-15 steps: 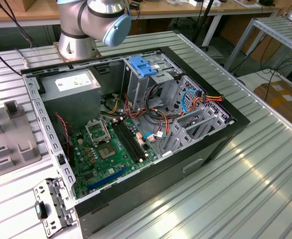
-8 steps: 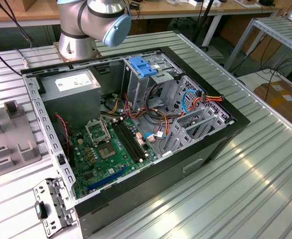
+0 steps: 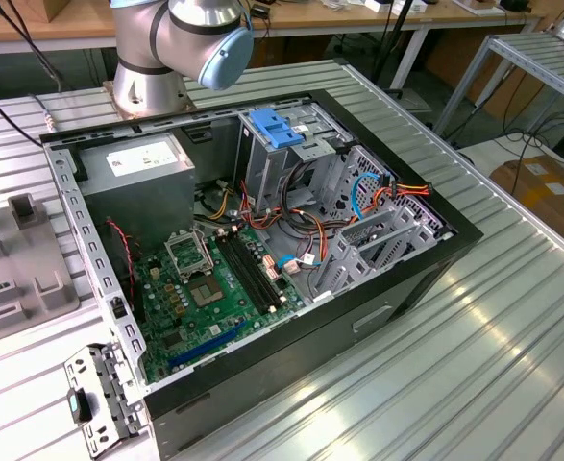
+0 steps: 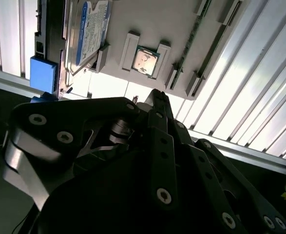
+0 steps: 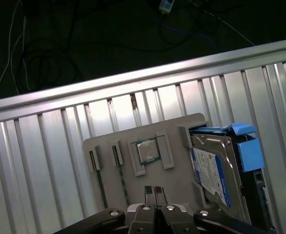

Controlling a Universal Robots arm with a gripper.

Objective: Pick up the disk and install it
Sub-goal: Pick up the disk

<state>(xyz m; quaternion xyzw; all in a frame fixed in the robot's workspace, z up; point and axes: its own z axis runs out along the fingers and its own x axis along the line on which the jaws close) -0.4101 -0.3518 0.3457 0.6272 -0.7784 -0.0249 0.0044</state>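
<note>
The disk (image 5: 216, 170) is a flat metal drive with a white and blue label and blue plastic carrier edges (image 5: 250, 151). It rests in a slot at one end of a grey holder tray (image 5: 177, 129). In the second wrist view the disk (image 4: 91, 29) lies in the same tray (image 4: 181, 24). My gripper (image 5: 155, 191) hovers over the tray near its middle, apart from the disk, with its fingers pressed together and nothing between them. The gripper (image 4: 155, 97) also shows as a dark linkage in the second wrist view.
A processor chip (image 5: 147, 152) sits in the tray's middle pocket, with thin slots (image 5: 96, 163) beside it. In the exterior view an open computer case (image 3: 387, 298) lies on the ribbed metal table (image 3: 493, 365), with a drive cage under a blue bracket (image 3: 277, 130) and a grey power-supply box (image 3: 137, 182).
</note>
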